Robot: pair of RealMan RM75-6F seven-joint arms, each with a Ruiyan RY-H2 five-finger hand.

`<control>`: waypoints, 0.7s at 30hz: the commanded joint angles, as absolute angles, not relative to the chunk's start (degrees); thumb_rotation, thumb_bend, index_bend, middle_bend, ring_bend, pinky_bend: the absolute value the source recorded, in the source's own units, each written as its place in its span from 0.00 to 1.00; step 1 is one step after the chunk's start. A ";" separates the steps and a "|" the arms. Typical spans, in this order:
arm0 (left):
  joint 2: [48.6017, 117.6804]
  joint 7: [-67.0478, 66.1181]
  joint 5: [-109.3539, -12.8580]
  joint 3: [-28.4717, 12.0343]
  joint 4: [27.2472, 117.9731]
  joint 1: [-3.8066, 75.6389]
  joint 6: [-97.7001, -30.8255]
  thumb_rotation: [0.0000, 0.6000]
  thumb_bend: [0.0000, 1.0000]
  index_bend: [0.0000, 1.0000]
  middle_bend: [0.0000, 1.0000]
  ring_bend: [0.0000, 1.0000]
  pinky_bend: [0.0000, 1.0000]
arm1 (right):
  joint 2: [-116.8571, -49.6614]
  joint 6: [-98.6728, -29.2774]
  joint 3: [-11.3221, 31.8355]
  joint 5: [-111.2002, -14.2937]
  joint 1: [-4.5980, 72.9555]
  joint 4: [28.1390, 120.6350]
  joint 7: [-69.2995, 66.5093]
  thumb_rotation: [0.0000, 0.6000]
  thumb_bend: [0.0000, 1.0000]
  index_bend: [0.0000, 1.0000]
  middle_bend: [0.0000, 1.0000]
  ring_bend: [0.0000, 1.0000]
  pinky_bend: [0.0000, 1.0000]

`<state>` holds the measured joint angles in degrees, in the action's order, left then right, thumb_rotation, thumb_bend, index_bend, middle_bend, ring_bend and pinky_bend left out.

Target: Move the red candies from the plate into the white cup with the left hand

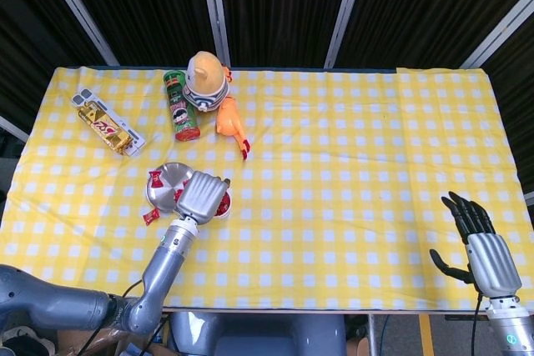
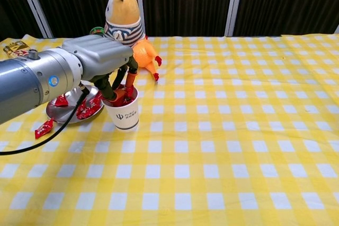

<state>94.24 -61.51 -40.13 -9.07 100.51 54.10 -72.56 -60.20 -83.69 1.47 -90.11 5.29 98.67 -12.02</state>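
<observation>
One white cup [image 2: 123, 112], one metal plate [image 1: 164, 179], one stray red candy [image 2: 43, 128] on the surface, one chip can [image 1: 181, 107], one plush doll [image 1: 206, 79], two robot hands [image 1: 200, 197] [image 1: 482, 249]

Under our silver-grey left hand [image 2: 100, 62] sits a white cup [image 2: 123, 114] with a small dark logo, red candies [image 2: 123, 95] inside. Left of the hand, a shiny metal plate [image 2: 62, 110] holds more red candies. Beyond the hand stand a green can [image 1: 181, 106], an orange toy [image 2: 144, 55] and a tan doll [image 2: 122, 17] in navy-white stripes. The cloth [image 2: 222, 130] is yellow-white check. Our right hand [image 1: 480, 239] is black-fingered and silver.
</observation>
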 commanded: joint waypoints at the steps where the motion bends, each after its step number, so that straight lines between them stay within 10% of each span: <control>1: 94.37 -61.14 -40.59 -8.98 100.29 54.13 -72.51 1.00 0.43 0.43 0.50 0.80 0.89 | -60.20 -83.74 1.46 -90.15 5.27 98.71 -12.01 1.00 0.39 0.00 0.00 0.00 0.00; 21: 90.15 -54.25 -46.69 -8.43 104.18 51.30 -73.96 1.00 0.27 0.33 0.36 0.80 0.89 | -60.24 -84.00 1.34 -90.45 5.17 98.67 -11.94 1.00 0.39 0.00 0.00 0.00 0.00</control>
